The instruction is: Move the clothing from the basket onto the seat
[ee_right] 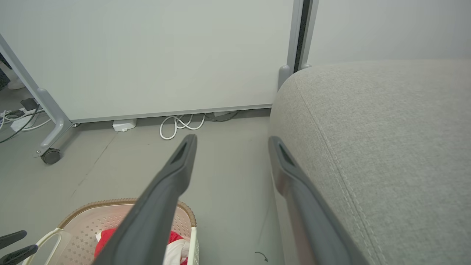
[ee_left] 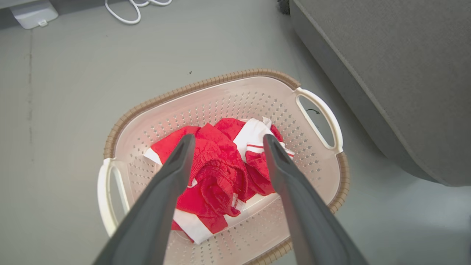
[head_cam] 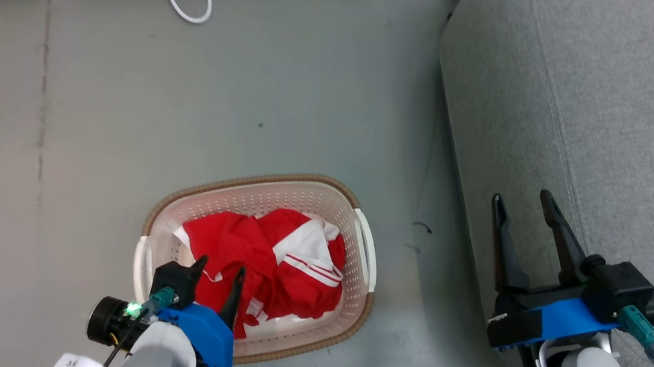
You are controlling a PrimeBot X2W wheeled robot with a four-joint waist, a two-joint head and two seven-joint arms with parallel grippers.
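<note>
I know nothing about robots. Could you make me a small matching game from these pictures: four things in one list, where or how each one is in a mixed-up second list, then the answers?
Things
1. clothes
2. basket
3. left gripper
4. right gripper

Places and states
A. open, at the edge of the sofa
B. standing on the floor, beside the sofa
C. heaped inside the basket
D. open, over the clothes

Pairs: 1-C, 2-B, 3-D, 4-A

The legible text is "3K", on a white tag [head_cam: 78,366]
</note>
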